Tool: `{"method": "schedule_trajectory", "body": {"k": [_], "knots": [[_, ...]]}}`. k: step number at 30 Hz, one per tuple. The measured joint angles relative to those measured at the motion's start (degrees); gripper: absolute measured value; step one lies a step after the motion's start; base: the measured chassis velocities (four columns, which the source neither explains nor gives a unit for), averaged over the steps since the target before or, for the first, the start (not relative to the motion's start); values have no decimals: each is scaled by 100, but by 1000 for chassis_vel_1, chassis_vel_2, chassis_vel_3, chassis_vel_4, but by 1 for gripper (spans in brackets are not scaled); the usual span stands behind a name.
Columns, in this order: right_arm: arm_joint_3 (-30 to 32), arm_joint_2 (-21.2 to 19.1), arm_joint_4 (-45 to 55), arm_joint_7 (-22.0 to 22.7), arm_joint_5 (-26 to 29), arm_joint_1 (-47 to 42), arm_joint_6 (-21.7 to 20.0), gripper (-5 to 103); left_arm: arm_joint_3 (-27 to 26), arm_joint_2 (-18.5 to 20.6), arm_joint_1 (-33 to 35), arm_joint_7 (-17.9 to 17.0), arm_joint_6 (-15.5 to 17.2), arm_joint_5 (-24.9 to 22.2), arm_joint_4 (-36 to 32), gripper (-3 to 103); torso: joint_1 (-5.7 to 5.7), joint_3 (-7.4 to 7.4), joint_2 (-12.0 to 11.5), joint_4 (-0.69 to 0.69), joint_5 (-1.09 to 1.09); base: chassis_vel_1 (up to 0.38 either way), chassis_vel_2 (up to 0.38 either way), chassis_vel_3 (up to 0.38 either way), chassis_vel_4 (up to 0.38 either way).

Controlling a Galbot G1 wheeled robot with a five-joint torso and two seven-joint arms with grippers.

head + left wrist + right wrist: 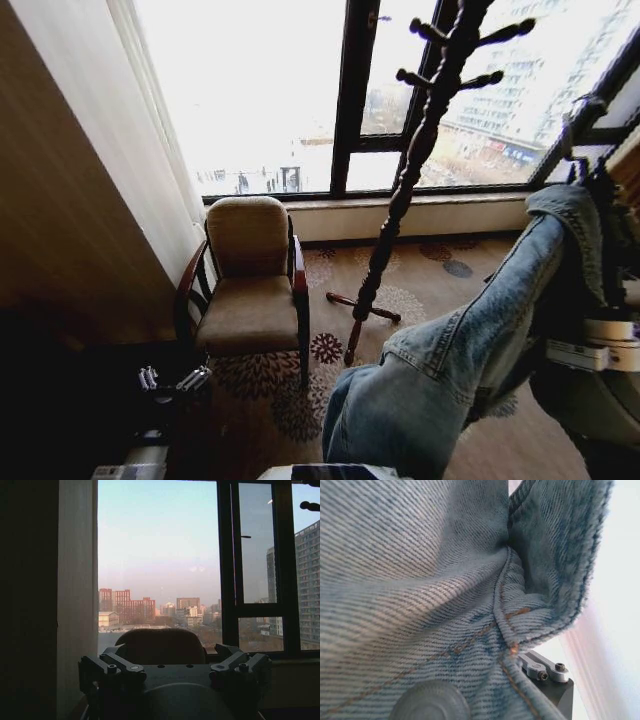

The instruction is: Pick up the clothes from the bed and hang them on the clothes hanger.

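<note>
The clothes [470, 350], a faded-blue denim jacket, hang in the air at the right of the head view, draped from high on my right arm down toward the floor. In the right wrist view, denim [435, 580] with orange stitching and a metal button presses close, and one finger [544, 668] of the right gripper pokes out under the hem. Thin black bars above the collar look like the clothes hanger [606, 132]. My left gripper [175, 381] hangs low at the left beside the chair, its fingers [114, 669] spread open and empty. The bed is out of view.
A dark wooden coat stand [415, 160] with pegs rises in front of the window, left of the jacket. A tan armchair [250, 290] with a dark frame stands by the curtain [150, 130]. Patterned carpet [430, 280] lies between them.
</note>
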Motion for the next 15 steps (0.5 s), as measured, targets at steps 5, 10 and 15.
{"method": "schedule_trajectory", "body": {"k": [5, 10, 15], "knots": [[-23, 41, 7, 6, -27, 0, -5, 15, 0, -1, 0, 0, 0, 0, 0, 100, -1, 0, 0, -2, 0, -283, 297, 278, -303], [-56, 60, 14, 7, -46, 9, -12, 15, 0, -1, 0, 0, -1, 0, 0, 100, -6, -2, 2, -1, 1, -249, 251, 236, -232], [-33, 57, 26, 14, -44, -7, -19, 15, 0, -1, 0, 0, 0, 0, 0, 100, -7, -2, 2, -2, 1, -254, 239, 249, -250]]}}
